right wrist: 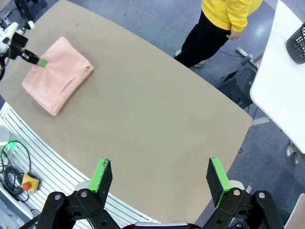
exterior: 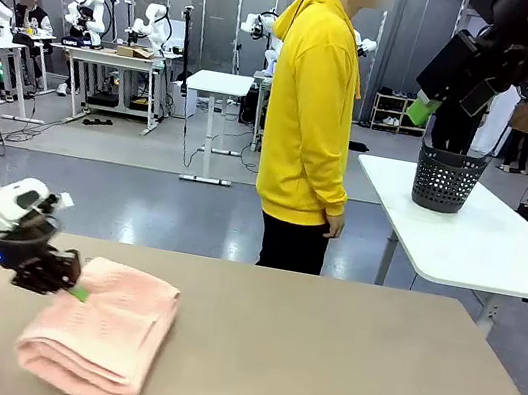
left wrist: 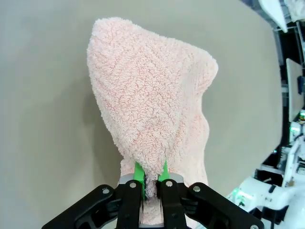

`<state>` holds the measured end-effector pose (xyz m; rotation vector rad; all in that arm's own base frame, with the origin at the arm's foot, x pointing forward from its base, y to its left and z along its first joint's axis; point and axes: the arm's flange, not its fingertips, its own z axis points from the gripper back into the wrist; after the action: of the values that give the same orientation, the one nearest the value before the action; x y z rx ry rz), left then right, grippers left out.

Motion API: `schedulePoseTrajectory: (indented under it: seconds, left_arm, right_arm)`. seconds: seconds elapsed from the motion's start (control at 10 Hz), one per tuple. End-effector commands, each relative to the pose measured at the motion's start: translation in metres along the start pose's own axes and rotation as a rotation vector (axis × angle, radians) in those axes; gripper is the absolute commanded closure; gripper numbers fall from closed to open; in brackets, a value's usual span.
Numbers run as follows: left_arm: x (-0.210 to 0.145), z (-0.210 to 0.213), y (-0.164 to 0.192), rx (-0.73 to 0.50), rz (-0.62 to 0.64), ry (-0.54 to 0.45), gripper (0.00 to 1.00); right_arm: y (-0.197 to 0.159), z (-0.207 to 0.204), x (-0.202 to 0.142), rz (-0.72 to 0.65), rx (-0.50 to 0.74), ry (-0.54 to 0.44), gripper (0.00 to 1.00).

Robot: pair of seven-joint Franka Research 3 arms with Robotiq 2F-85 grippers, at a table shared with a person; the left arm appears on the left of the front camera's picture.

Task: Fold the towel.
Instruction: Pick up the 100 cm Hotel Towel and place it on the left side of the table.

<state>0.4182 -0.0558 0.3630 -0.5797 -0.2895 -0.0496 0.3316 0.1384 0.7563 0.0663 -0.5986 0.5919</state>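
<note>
The salmon-pink towel [exterior: 104,333] lies folded into a thick bundle on the tan table's near left part. My left gripper [exterior: 72,287] sits at its left edge, shut on a fold of the towel [left wrist: 152,129]; in the left wrist view the green pads [left wrist: 139,172] pinch the cloth between them. The towel [right wrist: 57,74] and the left gripper [right wrist: 39,61] also appear far off in the right wrist view. My right gripper [right wrist: 159,177] hangs high above the table, open, with nothing between its fingers; its green finger [exterior: 422,111] shows at the front view's top right.
A person in a yellow hoodie [exterior: 310,114] stands at the table's far side, hands down. A black basket [exterior: 447,177] stands on a white table [exterior: 499,247] behind to the right. The tan table [exterior: 336,372] stretches bare to the right of the towel.
</note>
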Motion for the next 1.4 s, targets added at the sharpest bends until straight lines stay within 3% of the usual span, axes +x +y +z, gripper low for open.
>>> schedulePoseTrajectory:
  seconds: [0.0,0.5,0.9,1.0,1.1,1.2,1.3]
  left_arm:
    - [0.0,0.036,0.042,-0.042,-0.007,-0.001,1.0]
    - [-0.008,0.1,0.158,0.014,0.044,0.036,1.0]
    - [-0.005,0.121,0.187,0.057,0.065,0.026,1.0]
    - [-0.005,0.123,0.187,0.06,0.064,0.027,0.54]
    - [-0.004,0.124,0.187,0.08,0.067,0.035,0.52]
    - [-0.004,0.126,0.188,0.103,0.072,0.043,0.18]
    - [-0.004,0.126,0.185,0.131,0.07,0.058,0.16]
  right_arm:
    - [-0.001,-0.001,0.0,-0.005,-0.01,0.004,0.0]
    - [-0.001,-0.001,0.0,-0.005,-0.01,0.004,0.0]
    - [-0.001,-0.001,0.0,-0.005,-0.01,0.004,0.0]
    - [-0.001,-0.001,0.0,-0.005,-0.01,0.004,0.0]
    - [-0.001,-0.001,0.0,-0.005,-0.01,0.004,0.0]
    - [-0.001,-0.001,0.0,-0.005,-0.01,0.004,0.0]
    - [-0.001,-0.001,0.0,-0.005,-0.01,0.004,0.0]
